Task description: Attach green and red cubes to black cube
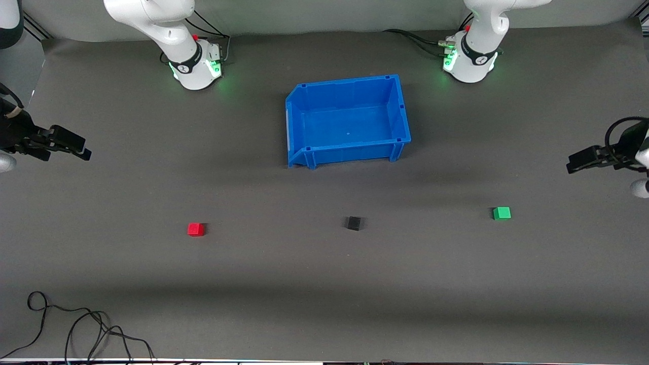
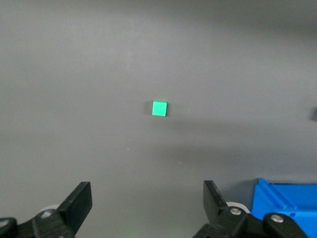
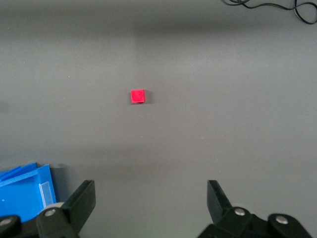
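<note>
The right gripper (image 1: 76, 147) hangs high over the right arm's end of the table (image 1: 324, 284), its fingers (image 3: 81, 203) spread wide with nothing between them; that arm waits. The red cube (image 1: 195, 229) sits on the table toward that same end, alone and well apart from everything else; the right wrist view shows it (image 3: 137, 96) lying flat on the mat. Next along comes the blue bin (image 1: 400, 121), midway between the two arm bases and farther from the front camera than all three cubes. The black cube (image 1: 354, 223) rests nearer to the front camera than the bin, between the two coloured cubes and apart from both. The green cube (image 1: 502, 213) lies toward the left arm's end of the table, also seen in the left wrist view (image 2: 159, 108). The left gripper (image 1: 583, 159) hangs over that end, fingers (image 2: 79, 203) parted and holding nothing, its arm moving.
</note>
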Controlling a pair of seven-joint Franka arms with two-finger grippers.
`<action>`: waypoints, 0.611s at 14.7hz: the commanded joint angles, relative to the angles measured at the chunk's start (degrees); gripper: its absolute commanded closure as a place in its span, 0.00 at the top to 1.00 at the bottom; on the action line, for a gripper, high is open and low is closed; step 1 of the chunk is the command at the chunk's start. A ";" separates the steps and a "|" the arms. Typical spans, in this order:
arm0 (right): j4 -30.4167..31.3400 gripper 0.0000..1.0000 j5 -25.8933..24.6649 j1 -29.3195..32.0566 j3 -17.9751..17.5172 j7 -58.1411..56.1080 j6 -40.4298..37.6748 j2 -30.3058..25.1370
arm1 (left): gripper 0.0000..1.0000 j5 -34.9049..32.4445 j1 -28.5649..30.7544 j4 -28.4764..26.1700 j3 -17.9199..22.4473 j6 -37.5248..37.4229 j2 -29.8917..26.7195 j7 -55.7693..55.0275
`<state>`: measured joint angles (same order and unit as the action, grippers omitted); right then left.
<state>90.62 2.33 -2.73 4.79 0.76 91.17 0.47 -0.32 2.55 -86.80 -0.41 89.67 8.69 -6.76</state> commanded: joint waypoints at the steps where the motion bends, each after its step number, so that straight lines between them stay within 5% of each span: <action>1: -1.58 1.00 1.27 -1.05 0.83 4.47 -0.47 1.10 | 1.00 0.05 1.75 -0.03 -0.03 -1.52 1.76 -4.58; 5: -5.89 1.00 5.65 -1.05 0.83 30.57 -0.47 6.55 | 1.00 1.72 6.85 -1.60 -0.03 1.63 6.15 -8.25; 9: -6.34 1.00 9.53 -1.05 0.48 63.07 0.06 8.84 | 1.00 1.64 6.60 -8.72 -0.03 10.16 6.60 -25.01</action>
<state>86.62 9.81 -3.11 4.82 49.01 91.50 7.49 0.98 10.06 -91.71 -0.18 96.72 16.51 -23.40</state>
